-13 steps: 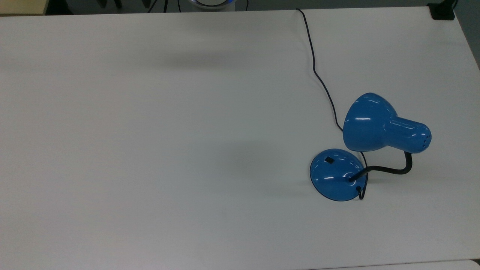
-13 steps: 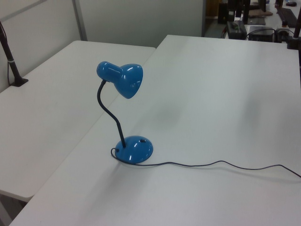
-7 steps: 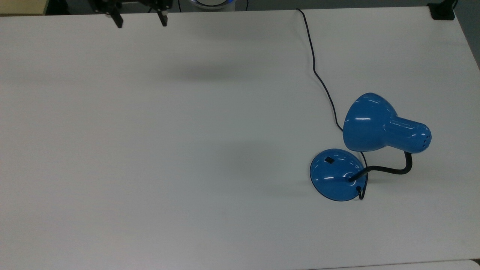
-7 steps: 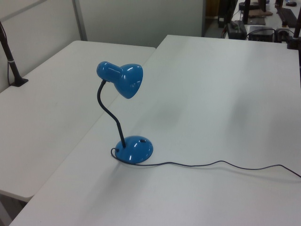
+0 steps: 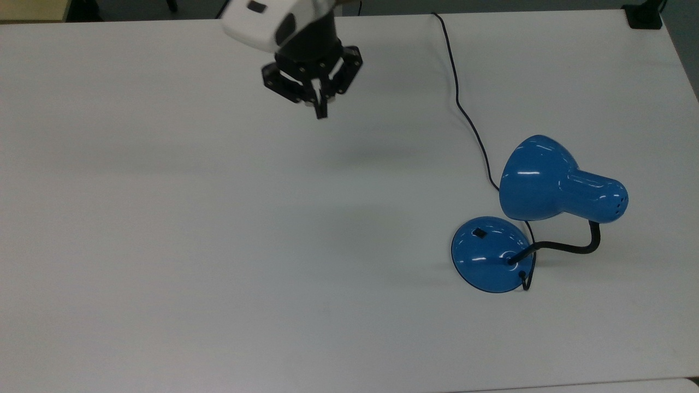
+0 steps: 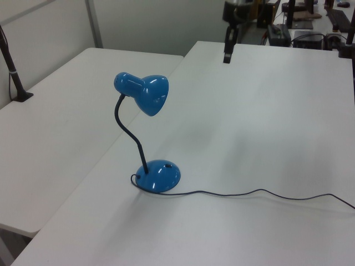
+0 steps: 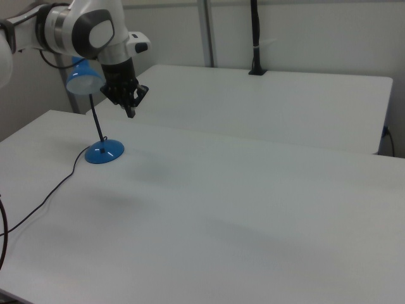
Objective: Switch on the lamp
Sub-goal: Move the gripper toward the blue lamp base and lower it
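A glossy blue desk lamp [image 5: 538,210] with a bell-shaped shade stands on the plain white tabletop [image 5: 218,245], toward the top view's right. Its round domed blue base [image 5: 489,255] sits flat on the surface, and a small black switch [image 5: 479,233] shows on the upper part of the dome. A black bent gooseneck [image 5: 568,246] rises from the base and curves up to the shade [image 5: 540,177], whose open mouth faces toward the top view's left. A thin black cord [image 5: 458,103] leaves the base, passes beneath the shade and wanders off to the far edge of the tabletop at the top view's top.

The robot's black two-finger gripper [image 5: 320,109], on a white arm, hangs above the tabletop near the top view's upper middle, well apart from the lamp. It points downward and its jaws are together, closed on nothing. In the left view the gripper [image 6: 227,55] sits high over the far end of the tabletop, with the lamp [image 6: 145,136] near the front. In the right view the gripper [image 7: 132,112] appears just beside the shade, above the base [image 7: 104,152].
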